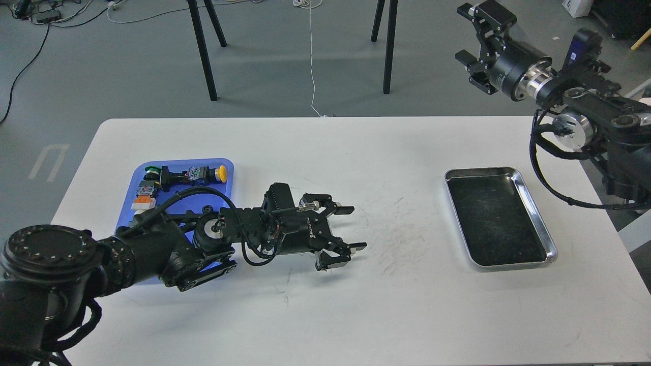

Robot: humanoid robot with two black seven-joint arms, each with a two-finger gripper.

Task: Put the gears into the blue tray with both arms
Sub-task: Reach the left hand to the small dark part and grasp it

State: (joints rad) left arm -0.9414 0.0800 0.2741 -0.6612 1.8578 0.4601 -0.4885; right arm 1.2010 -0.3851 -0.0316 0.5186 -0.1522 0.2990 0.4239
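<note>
The blue tray lies at the table's left, partly under my left arm. A small black round piece rests in the tray; it looks like one of the gears, but it is too small to make out teeth. No gear shows on the bare table. My left gripper hangs low over the table, right of the tray and open, its fingers spread wide. Whatever lies under the near finger is hidden. My right gripper is raised beyond the table's far right corner, open and holding nothing.
Parts with yellow, green and orange caps sit at the tray's far end. A shiny silver metal tray lies at the right. Black stand legs rise behind the table. The tabletop is scuffed in the middle.
</note>
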